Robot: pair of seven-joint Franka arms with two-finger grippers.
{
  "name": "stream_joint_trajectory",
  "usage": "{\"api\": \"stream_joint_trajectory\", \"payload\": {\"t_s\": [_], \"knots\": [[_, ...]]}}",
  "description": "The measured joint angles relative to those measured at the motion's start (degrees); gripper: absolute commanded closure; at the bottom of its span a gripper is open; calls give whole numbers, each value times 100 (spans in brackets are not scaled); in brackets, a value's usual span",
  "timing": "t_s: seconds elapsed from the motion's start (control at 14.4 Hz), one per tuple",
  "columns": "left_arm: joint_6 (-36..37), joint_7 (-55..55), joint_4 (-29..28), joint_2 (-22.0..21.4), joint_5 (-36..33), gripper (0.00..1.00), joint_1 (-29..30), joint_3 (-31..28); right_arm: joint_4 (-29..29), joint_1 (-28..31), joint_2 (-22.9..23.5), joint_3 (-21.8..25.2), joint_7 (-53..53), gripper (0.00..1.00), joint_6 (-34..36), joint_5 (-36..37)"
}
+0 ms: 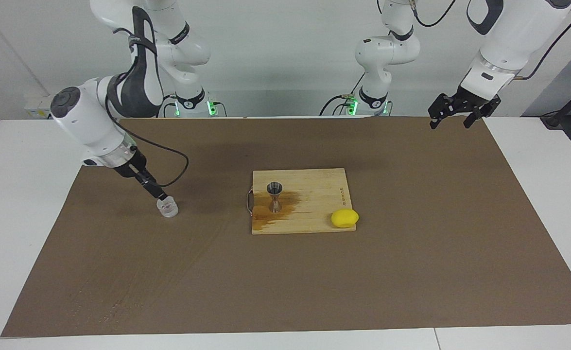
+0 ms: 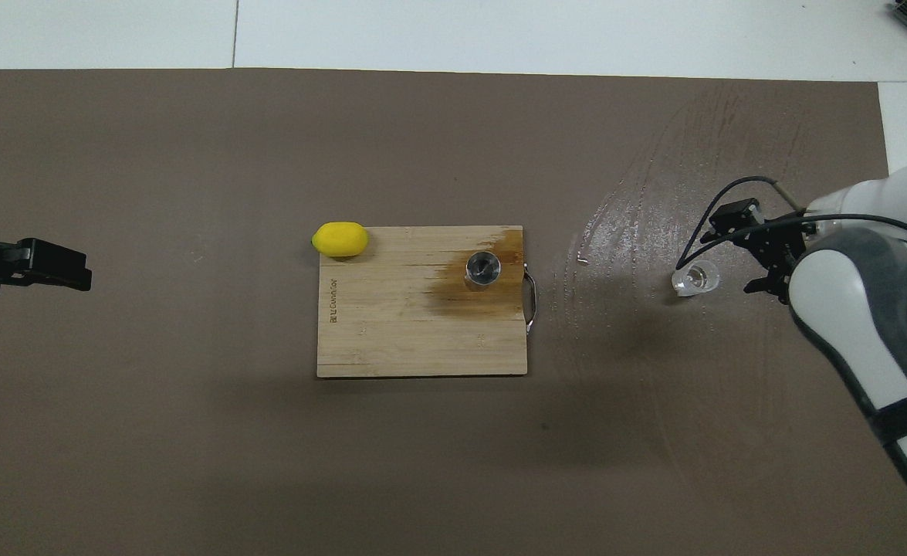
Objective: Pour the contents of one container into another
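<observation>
Steel jigger upright on wooden board with unreadable edge print, clear cup freed beside spread right gripper, left gripper waiting, jaws apart, empty, above mat edge

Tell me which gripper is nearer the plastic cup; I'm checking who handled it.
Right. The right gripper is beside the plastic cup, fingers open. The left gripper waits at the left arm's end of the table.

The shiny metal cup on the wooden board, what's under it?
The jigger stands on the cutting board, right on a dark wet-looking brown stain. The wood directly beneath its base is covered, so it cannot be seen.
</observation>
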State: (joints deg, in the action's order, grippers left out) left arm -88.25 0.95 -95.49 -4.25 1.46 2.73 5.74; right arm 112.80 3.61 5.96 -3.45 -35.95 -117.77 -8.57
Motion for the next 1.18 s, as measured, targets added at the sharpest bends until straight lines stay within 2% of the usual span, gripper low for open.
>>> {"api": "stream_joint_trajectory", "payload": {"t_s": [0.28, 0.42, 0.62, 0.9, 1.18], "knots": [[0, 0, 0, 0, 0, 0, 0, 0, -174, -603, -1, -26, 646, 0, -9, 1089], [0, 0, 0, 0, 0, 0, 0, 0, -434, -738, -7, -32, 800, 0, 51, 1331], [1, 0, 0, 0, 0, 0, 0, 0, -1026, -761, -26, -20, 1147, 0, 500, 1362], [1, 0, 0, 0, 0, 0, 0, 0, -1808, -722, -179, 23, 1382, 0, 1497, 1363], [2, 0, 0, 0, 0, 0, 0, 0, -2278, -627, -353, 78, 1690, 0, 2246, 1260]]}}
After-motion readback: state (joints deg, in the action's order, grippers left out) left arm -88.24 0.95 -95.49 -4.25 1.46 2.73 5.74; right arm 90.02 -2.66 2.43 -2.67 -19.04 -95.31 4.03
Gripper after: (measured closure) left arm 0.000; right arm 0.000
